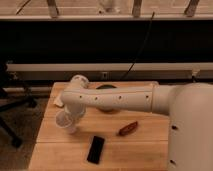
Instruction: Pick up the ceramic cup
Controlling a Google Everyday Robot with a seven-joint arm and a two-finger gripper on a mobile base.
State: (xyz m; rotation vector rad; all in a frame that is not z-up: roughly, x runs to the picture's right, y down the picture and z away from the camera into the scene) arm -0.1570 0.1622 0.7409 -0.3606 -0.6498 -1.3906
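Observation:
The ceramic cup [64, 121] is small and white, with a round open mouth. It sits at the left of the wooden table [105, 145]. My arm reaches in from the right across the table to the left. My gripper [71, 113] is at the end of the arm, pointing down, right at the cup's upper right rim. The wrist hides most of the gripper. I cannot tell whether the cup rests on the table or is held just above it.
A green bowl [106, 88] is mostly hidden behind my arm at the back of the table. A flat white block [58, 102] lies at the left edge. A black phone [96, 149] and a brown oblong item [128, 128] lie in front. An office chair [10, 100] stands to the left.

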